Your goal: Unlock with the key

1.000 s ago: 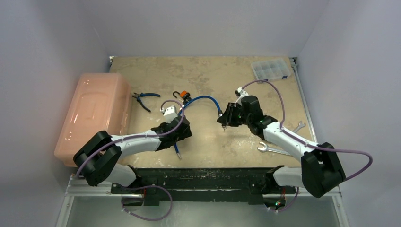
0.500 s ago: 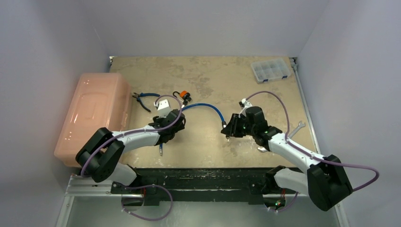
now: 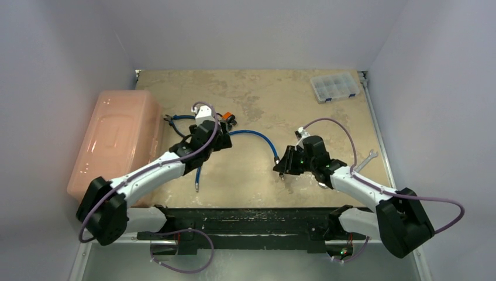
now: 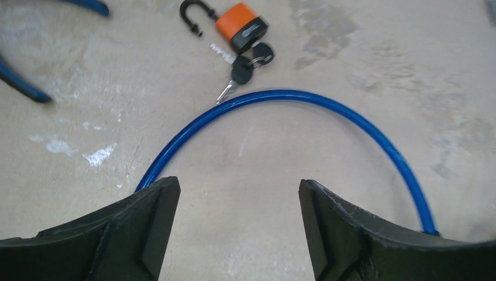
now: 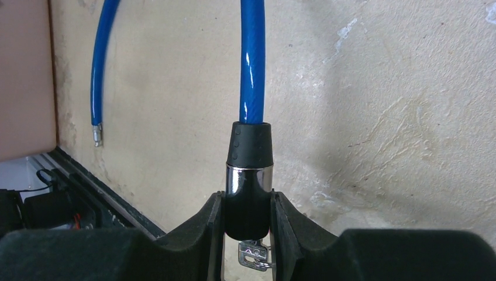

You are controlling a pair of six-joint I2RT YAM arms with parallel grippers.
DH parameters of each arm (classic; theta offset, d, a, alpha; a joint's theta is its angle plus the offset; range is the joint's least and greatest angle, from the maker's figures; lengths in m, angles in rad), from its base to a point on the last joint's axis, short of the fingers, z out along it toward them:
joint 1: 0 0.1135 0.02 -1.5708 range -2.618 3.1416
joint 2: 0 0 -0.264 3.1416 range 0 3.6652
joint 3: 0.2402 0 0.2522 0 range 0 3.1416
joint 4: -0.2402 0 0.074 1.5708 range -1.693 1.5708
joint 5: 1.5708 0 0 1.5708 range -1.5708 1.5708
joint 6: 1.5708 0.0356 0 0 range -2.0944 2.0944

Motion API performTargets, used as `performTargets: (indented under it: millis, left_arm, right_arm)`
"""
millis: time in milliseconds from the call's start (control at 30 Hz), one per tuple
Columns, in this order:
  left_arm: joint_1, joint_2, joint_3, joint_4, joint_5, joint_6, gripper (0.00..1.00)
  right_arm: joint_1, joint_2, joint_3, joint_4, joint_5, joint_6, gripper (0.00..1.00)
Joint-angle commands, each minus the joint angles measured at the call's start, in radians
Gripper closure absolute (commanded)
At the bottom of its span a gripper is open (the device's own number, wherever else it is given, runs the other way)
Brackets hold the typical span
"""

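Mottled beige tabletop (image 3: 263, 93), right gripper (image 5: 248, 206) clamped on the lock head (image 5: 250, 152) of the blue cable (image 5: 252, 58), key (image 5: 252, 256) dangling beneath, likely bracing it. Left gripper (image 4: 238, 190) hovers wide open and empty above the cable's arc, probably free to turn that key.

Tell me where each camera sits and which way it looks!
Top external: above and behind the arms, looking down on the table; both arms show.
Left wrist: on the left arm, looking down past the open left gripper at the orange padlock and keys.
Right wrist: on the right arm, looking along the right gripper, shut on the cable's black end.
Shared: the blue cable shows in all three.
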Motion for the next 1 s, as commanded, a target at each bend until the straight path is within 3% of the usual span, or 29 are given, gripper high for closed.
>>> performTargets:
  millis: [0,100,267,367,500,800,967]
  left_arm:
    - [0.002,-0.127,0.140,-0.167,0.094,0.128,0.19]
    - [0.002,-0.191,0.210,-0.279,0.084,0.219,0.17]
    - [0.002,-0.316,0.239,-0.364,0.018,0.361,0.15]
    - [0.002,-0.363,0.207,-0.382,-0.026,0.421,0.15]
    - [0.002,-0.439,0.074,-0.299,-0.049,0.429,0.15]
    - [0.002,-0.459,0.062,-0.291,-0.030,0.421,0.16]
    - [0.002,-0.460,0.060,-0.290,-0.029,0.422,0.16]
  right_arm:
    - [-0.004,0.040,0.056,0.042,-0.012,0.007,1.00]
    - [-0.003,0.073,0.092,0.027,-0.002,-0.001,0.98]
    - [-0.003,0.137,0.147,-0.012,0.030,-0.022,0.80]
    - [-0.003,0.182,0.169,-0.019,0.039,-0.034,0.74]
    - [-0.003,0.236,0.198,-0.022,0.063,-0.047,0.70]
    - [-0.004,0.352,0.299,-0.042,0.111,-0.079,0.62]
    - [-0.009,0.378,0.337,-0.060,0.122,-0.099,0.41]
